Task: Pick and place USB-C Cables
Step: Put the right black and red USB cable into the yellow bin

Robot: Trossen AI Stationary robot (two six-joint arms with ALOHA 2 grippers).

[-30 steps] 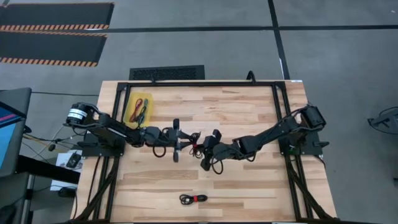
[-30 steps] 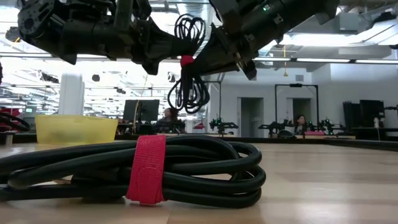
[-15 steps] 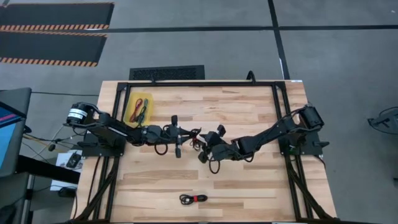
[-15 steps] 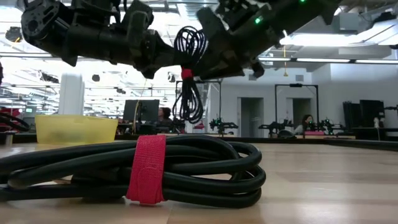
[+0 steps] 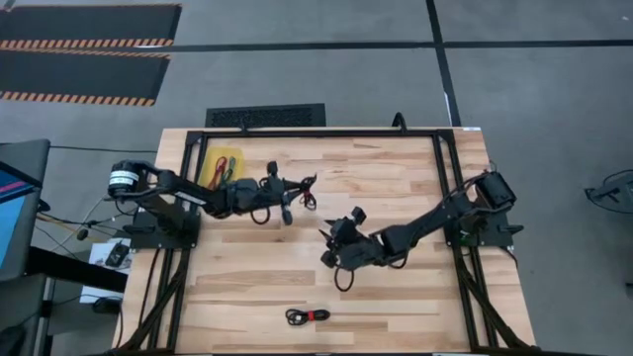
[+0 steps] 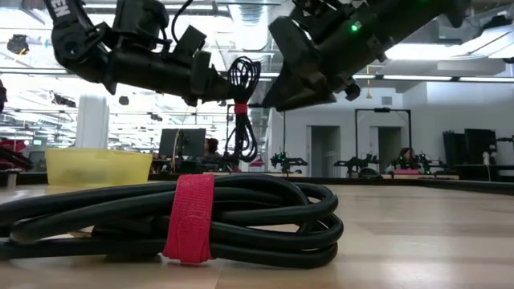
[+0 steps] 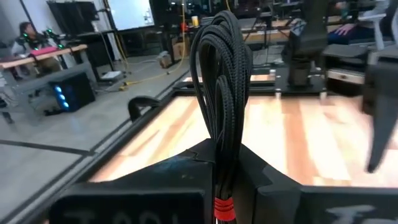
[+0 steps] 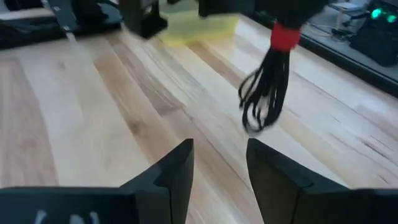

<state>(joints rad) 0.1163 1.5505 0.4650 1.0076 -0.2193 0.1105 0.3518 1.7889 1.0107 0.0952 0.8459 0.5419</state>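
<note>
A black USB-C cable bundle with a red tie (image 6: 243, 108) hangs in the air over the table's middle, with my left gripper (image 5: 294, 193) shut on it. In the left wrist view its loops (image 7: 221, 74) rise between the fingers. My right gripper (image 8: 219, 168) stands open, off to the right and nearer the front edge, and touches nothing. It also shows in the high view (image 5: 336, 237). The bundle (image 8: 264, 99) dangles ahead of it. A second black cable with a red tie (image 5: 308, 315) lies flat on the table by the front edge. My left gripper pinches the bundle between its two fingers near its middle, right beside the red tie (image 7: 225, 208). The fingers come level from the table's left and lie across the strands. The bundle is upright and lifted clear, with loops above and below the fingers (image 6: 215, 83).
A yellow bin (image 5: 220, 170) with cables in it stands at the far left, close behind the left arm. The lying cable (image 6: 189, 217) fills the low view's foreground. A black frame (image 5: 326, 132) borders the table. Bare wood lies between the arms and the front edge.
The hanging bundle has passed from my right gripper to my left. My right gripper has let go and drawn back toward the near edge. My left gripper has carried the bundle toward the far edge and the yellow bin, and the bundle stays upright and clear of the table.
</note>
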